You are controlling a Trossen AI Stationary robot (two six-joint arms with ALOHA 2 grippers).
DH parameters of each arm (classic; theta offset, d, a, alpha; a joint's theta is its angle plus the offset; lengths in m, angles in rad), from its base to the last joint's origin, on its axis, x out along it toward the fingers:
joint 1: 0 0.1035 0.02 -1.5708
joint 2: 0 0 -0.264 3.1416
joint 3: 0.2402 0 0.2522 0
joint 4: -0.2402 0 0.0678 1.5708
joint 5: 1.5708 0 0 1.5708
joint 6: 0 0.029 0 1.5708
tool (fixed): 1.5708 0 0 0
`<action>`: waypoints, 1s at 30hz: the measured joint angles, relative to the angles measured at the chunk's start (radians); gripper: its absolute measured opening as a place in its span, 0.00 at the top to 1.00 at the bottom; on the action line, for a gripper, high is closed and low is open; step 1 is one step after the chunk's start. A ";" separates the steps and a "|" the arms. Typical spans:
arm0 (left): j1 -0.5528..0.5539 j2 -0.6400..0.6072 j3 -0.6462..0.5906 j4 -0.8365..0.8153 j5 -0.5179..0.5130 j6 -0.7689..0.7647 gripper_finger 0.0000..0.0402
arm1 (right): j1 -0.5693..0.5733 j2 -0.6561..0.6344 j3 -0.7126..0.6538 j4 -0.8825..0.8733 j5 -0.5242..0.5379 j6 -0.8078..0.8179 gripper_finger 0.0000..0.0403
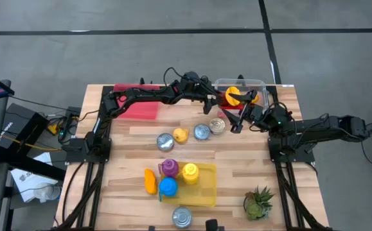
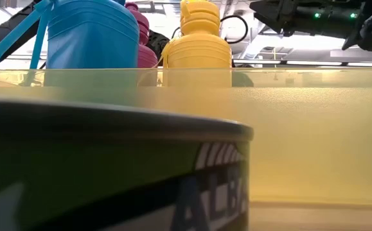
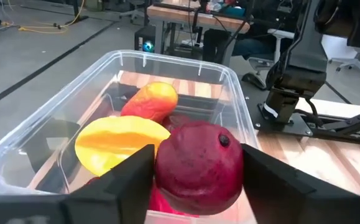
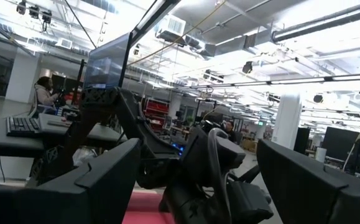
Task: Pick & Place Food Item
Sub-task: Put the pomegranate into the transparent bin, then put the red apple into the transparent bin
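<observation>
The left hand [image 3: 195, 180] reaches across the far side of the bench [image 1: 237, 167] to the near edge of a clear plastic bin [image 3: 61, 118] at the far right corner. Between its two dark fingers [image 3: 120, 180] sits a dark red, round food item [image 3: 198, 165], pomegranate-like, with a fingertip close against each side; whether they are pinching it or just off it cannot be told. The red item sits over the bin's near end, where a yellow-orange mango slice [image 3: 117, 143] and an orange-red mango [image 3: 150, 101] already lie.

The right hand [image 4: 195, 168] hangs just beside the bin, on its near side, tilted up toward the room, its fingers spread wide with nothing between them. Past them the left arm's dark links show.

On the bench's middle lie three cans [image 1: 202, 131] and a small yellow fruit [image 1: 181, 135]. Nearer the front, a yellow tray [image 1: 202, 192] carries blue [image 1: 167, 187], purple [image 1: 169, 168] and yellow bottles [image 1: 189, 172], with an orange piece [image 1: 150, 181] at its left edge. Another can [image 1: 182, 217] stands at the front edge, a small potted plant [image 1: 258, 202] at the front right, and a red tray [image 1: 141, 106] lies at the far left.
</observation>
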 joint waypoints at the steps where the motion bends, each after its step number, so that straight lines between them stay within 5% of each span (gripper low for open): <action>1: 0.000 0.000 0.000 0.001 0.000 0.000 0.42 | 0.000 0.000 0.000 0.000 0.000 0.000 0.22; 11: -0.006 -0.023 -0.002 -0.009 0.000 -0.003 0.28 | 0.001 0.000 0.000 0.013 0.000 -0.021 0.22; 23: 0.045 -0.371 0.000 -0.698 -0.181 0.347 0.30 | 0.001 0.000 0.000 -0.054 0.000 -0.020 0.22; 30: 0.220 -0.386 -0.002 -0.836 -0.227 0.326 0.30 | 0.005 0.000 0.000 -0.093 -0.002 0.009 0.22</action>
